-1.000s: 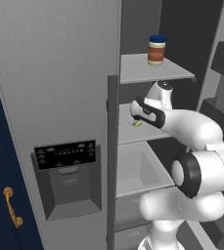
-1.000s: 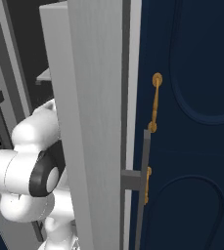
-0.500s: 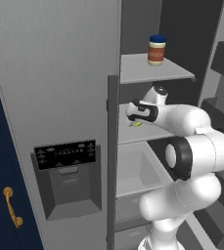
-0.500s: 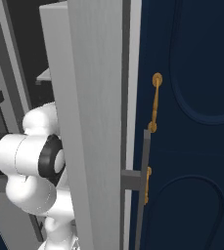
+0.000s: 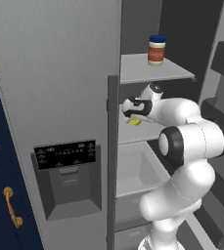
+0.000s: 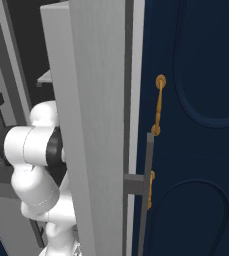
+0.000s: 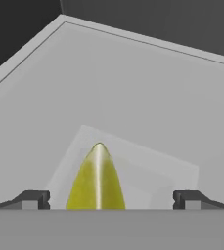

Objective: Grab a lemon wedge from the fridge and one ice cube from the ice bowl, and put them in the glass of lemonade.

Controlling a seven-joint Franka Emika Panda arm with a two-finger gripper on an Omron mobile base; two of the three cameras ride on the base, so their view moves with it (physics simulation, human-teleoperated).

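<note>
Your white arm reaches into the tall grey two-door fridge, and the pincer hangs just over the tiny bright yellow lemon wedge on the middle grey shelf. From the hand camera, you see the wedge lying right between the two dark fingertips, jaws spread wide, nothing gripped. One shelf up, a small brown jar with a blue lid stands upright. Off to the right, a navy cabinet door carries a gold handle.
</note>
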